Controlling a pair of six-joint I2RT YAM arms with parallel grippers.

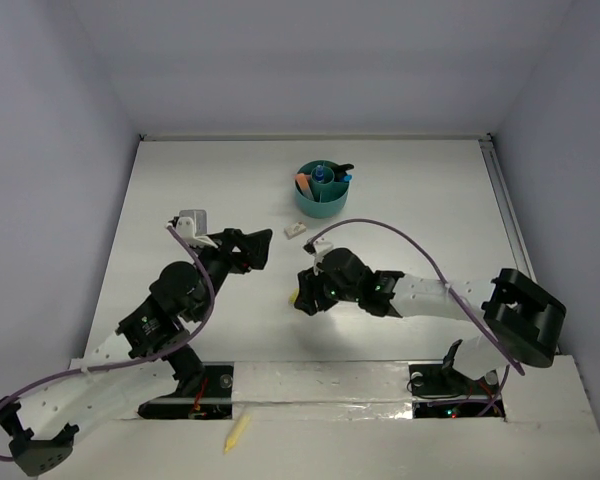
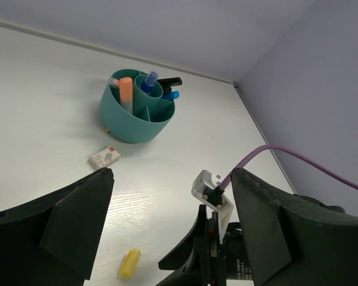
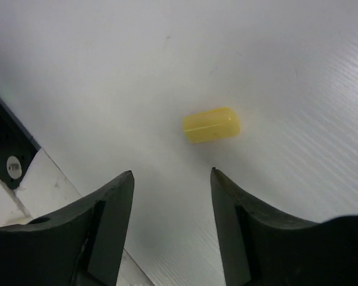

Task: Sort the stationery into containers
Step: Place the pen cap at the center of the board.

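Right gripper (image 3: 171, 173) is seen open and empty; the yellow bit (image 3: 211, 124) just ahead is judged next to be straddled and grasped.

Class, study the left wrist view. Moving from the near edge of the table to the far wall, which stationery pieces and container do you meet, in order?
small yellow cylinder-shaped piece → white eraser-like block → teal organizer
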